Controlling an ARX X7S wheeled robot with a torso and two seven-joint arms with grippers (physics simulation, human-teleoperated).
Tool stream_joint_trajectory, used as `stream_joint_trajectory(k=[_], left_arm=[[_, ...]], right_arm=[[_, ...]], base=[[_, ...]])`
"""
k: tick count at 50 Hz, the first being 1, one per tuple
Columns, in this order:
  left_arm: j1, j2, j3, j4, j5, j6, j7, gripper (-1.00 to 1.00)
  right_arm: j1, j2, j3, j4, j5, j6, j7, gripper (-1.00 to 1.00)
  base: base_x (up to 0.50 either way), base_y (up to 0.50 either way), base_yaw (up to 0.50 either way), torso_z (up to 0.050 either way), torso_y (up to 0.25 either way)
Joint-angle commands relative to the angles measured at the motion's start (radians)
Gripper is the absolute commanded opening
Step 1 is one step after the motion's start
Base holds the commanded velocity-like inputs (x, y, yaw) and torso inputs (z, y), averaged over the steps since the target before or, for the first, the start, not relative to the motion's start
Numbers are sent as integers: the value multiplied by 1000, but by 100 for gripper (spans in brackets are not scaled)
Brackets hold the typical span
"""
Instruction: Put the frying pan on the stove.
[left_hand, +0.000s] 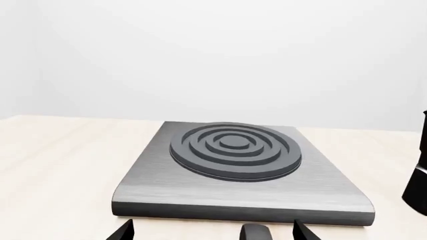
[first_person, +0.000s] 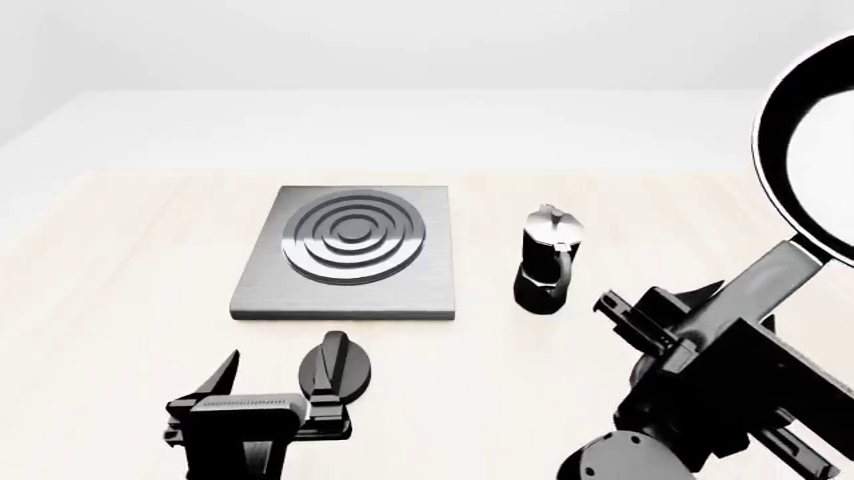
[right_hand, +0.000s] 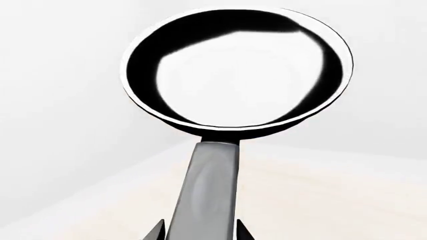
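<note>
The frying pan (first_person: 817, 160), glossy black with a shiny inside, hangs high at the right edge of the head view, tilted up on its long handle (right_hand: 207, 185). My right gripper (right_hand: 198, 229) is shut on that handle, one finger on each side. The pan bowl (right_hand: 237, 70) is well above the table. The stove (first_person: 350, 250), a flat grey plate with dark raised rings, lies on the table left of centre, far from the pan. My left gripper (left_hand: 213, 231) stands open just in front of the stove's (left_hand: 233, 150) near edge, holding nothing.
A small round black knob (first_person: 334, 362) lies on the table between the left fingers (left_hand: 255, 232), apart from them. A black-and-silver moka pot (first_person: 547, 260) stands upright right of the stove. The light wooden table (first_person: 120, 270) extends around them.
</note>
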Motion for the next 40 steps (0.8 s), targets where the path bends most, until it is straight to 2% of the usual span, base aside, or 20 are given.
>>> stream_joint_trajectory(k=[1, 11, 25, 40], left_arm=[[-1, -2, 3, -2, 2, 4, -3, 100], [-3, -4, 5, -2, -2, 4, -4, 100], [-7, -5, 9, -8, -3, 7, -6, 100], [-3, -10, 11, -2, -6, 10, -10, 100]], right_arm=[[30, 15, -35, -21, -2, 5, -50, -100], [75, 9, -62, 24, 35, 19, -107, -100], [88, 14, -77, 103, 164, -116, -321, -100], [100, 16, -108, 63, 219, -77, -347, -100]], base=[[0, 0, 0, 0, 0], [0, 0, 0, 1, 2], [0, 0, 0, 0, 1], [0, 0, 0, 1, 1]])
